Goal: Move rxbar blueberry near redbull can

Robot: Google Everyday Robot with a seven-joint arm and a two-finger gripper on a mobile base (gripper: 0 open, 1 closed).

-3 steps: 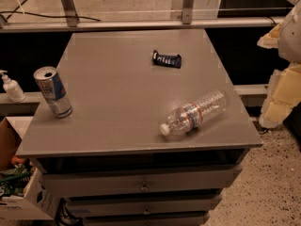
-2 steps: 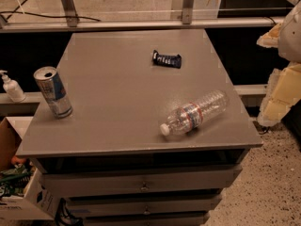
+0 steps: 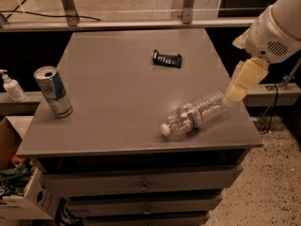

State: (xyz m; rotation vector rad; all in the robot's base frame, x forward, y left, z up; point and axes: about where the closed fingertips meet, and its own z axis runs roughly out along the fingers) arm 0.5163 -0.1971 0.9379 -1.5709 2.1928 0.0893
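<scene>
The rxbar blueberry (image 3: 167,59), a dark navy bar with pale lettering, lies flat on the grey table (image 3: 113,79), right of centre toward the back. The redbull can (image 3: 53,92) stands upright near the table's left edge, well apart from the bar. My gripper (image 3: 235,93), a pale part at the end of the white arm (image 3: 275,29), hangs over the table's right edge. It is to the right of and nearer than the bar, not touching it, and holds nothing that I can see.
A clear plastic water bottle (image 3: 195,113) lies on its side at the front right, just beside my gripper. A soap dispenser (image 3: 10,86) stands on a ledge left of the table. A cardboard box (image 3: 19,192) sits on the floor at lower left. Drawers (image 3: 141,185) are below the tabletop.
My arm has moved left, from beside the table to over its right edge near the bottle's base. The bar, can and bottle have not moved.
</scene>
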